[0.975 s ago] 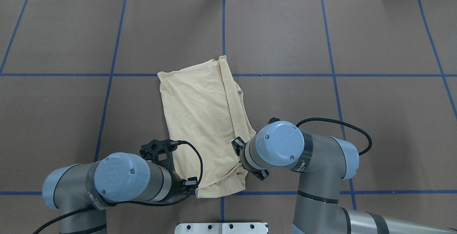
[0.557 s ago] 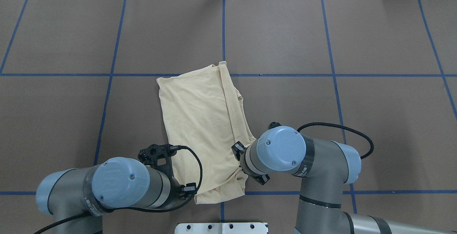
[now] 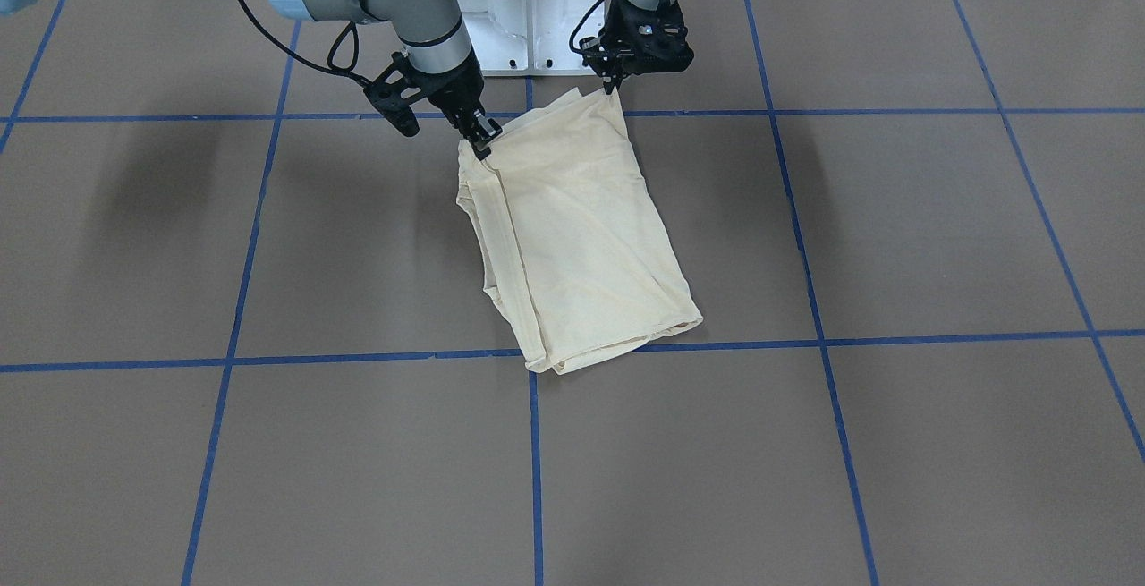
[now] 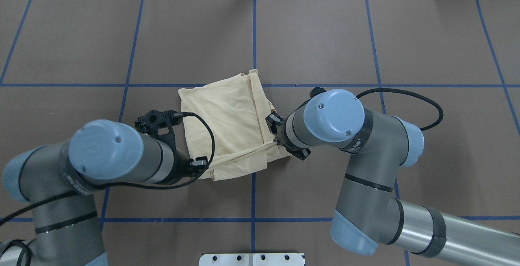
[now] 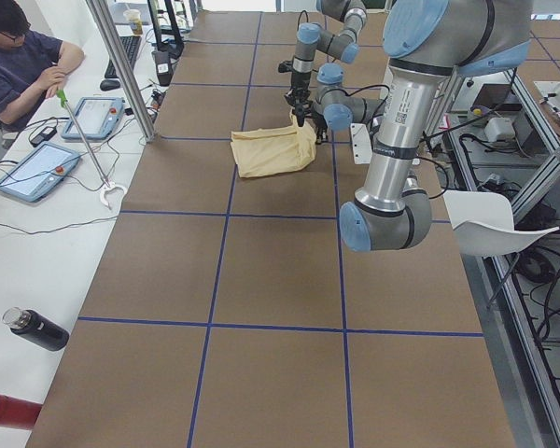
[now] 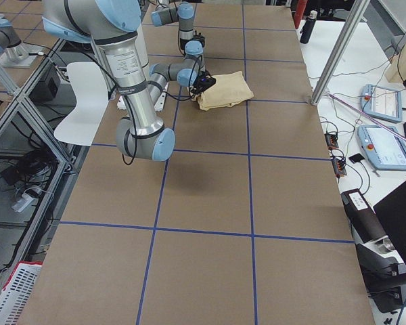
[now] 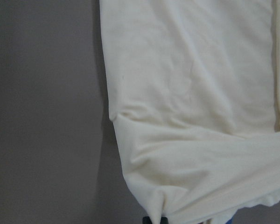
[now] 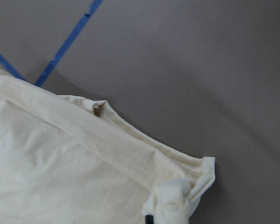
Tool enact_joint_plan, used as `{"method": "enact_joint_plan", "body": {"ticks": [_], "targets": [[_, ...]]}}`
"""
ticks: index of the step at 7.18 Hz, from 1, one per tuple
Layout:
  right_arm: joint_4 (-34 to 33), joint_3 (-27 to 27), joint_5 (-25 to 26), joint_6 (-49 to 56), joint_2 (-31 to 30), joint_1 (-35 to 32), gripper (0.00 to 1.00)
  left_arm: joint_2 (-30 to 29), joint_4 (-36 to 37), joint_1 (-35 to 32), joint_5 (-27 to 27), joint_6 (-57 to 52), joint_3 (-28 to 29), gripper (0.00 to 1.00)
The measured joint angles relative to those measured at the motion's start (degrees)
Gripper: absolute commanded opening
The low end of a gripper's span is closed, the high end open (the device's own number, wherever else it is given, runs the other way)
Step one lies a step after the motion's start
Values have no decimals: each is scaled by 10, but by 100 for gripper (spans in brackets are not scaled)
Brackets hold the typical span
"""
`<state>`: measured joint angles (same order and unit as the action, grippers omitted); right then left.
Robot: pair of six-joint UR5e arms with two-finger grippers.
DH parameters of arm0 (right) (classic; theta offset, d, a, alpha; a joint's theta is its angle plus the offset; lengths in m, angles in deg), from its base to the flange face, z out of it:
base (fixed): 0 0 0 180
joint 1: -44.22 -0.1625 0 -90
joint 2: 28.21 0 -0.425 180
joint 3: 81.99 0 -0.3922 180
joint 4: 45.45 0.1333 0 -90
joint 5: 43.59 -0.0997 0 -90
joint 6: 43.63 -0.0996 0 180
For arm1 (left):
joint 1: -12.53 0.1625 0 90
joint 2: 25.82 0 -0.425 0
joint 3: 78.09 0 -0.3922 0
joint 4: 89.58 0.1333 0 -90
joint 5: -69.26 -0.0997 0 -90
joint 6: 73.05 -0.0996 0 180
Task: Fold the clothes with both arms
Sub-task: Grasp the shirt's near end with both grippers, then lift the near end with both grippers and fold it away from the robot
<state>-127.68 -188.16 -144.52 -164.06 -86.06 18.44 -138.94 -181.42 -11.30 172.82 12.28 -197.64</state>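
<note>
Left gripper (image 3: 613, 88) and right gripper (image 3: 484, 146) have both moved forward across the worktop (image 4: 365, 55), carrying the T-shirt's (image 4: 227, 111) near edge (image 4: 243, 155) up and over. The edge is now stretched taut between them, apparently lifted clear. Cloth footprint is shorter.

Shirt (image 8: 60, 177): pale cream cloth with soft wrinkles. It fills the bottom left part.
Hem (image 8: 84, 136): a flat stitched band, slanting from the left edge down to the bunched corner.
Corner (image 8: 179, 198): scrunched into a little knot at the bottom.
Right gripper (image 8: 149, 218): only 1 small dark bit shows, just under the knot.
Table (image 8: 200, 70): plain grey-brown.
Tape (image 8: 67, 44): 2 blue lines at the top left, both running toward the shirt's edge.
</note>
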Motion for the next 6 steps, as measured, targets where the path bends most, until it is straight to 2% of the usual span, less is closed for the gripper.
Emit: {"method": "enact_joint_plan", "body": {"ticks": [2,4,6], "targets": [[7,37,21,53,42,-17,0,-6,0,-75,45,-39,6,0],[74,131,35,78,92,-41,0,-19,-2,-122,59,-75,43,0],[129,221,40,101,134,-67,0,-63,-37,-148,60,-92,142,0]]}}
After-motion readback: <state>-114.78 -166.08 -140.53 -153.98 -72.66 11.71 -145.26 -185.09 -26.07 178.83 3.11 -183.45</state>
